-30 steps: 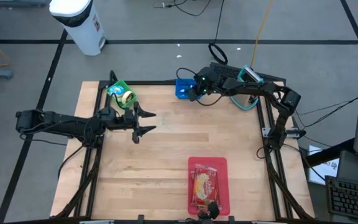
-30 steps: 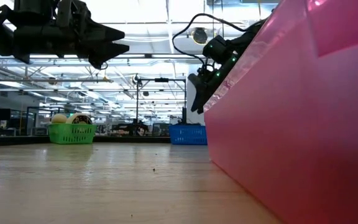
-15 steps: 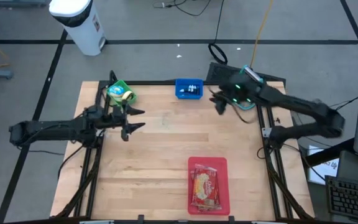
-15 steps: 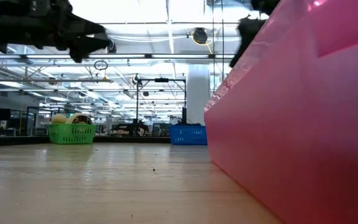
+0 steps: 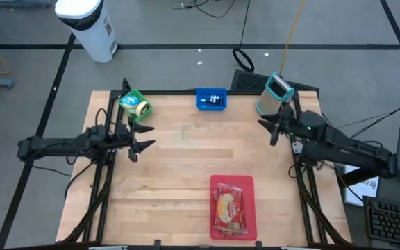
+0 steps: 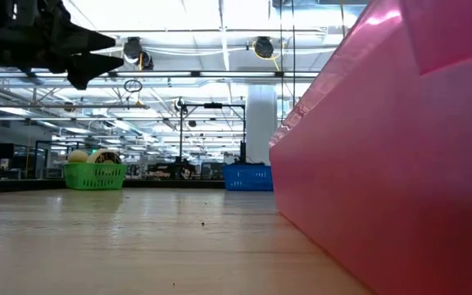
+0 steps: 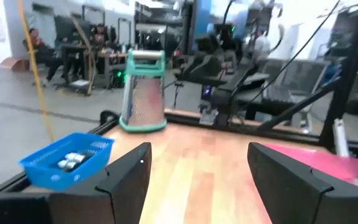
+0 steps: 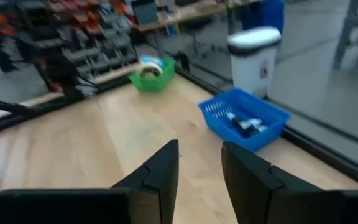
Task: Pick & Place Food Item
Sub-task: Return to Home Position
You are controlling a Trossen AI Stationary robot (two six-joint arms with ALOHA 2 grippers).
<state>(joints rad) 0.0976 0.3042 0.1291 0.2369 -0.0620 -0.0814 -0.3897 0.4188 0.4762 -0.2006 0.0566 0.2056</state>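
Resting inside the blue plastic mesh bin [image 5: 201, 103] at the wooden table's [image 5: 186, 173] far edge: small food colouring bottles [image 5: 216, 98]. Hovering at the left edge: left gripper [image 5: 142, 142], jaws spread wide, empty. Hovering at the right edge: right gripper [image 5: 268, 132], jaws slightly open, empty, well apart from the bin.
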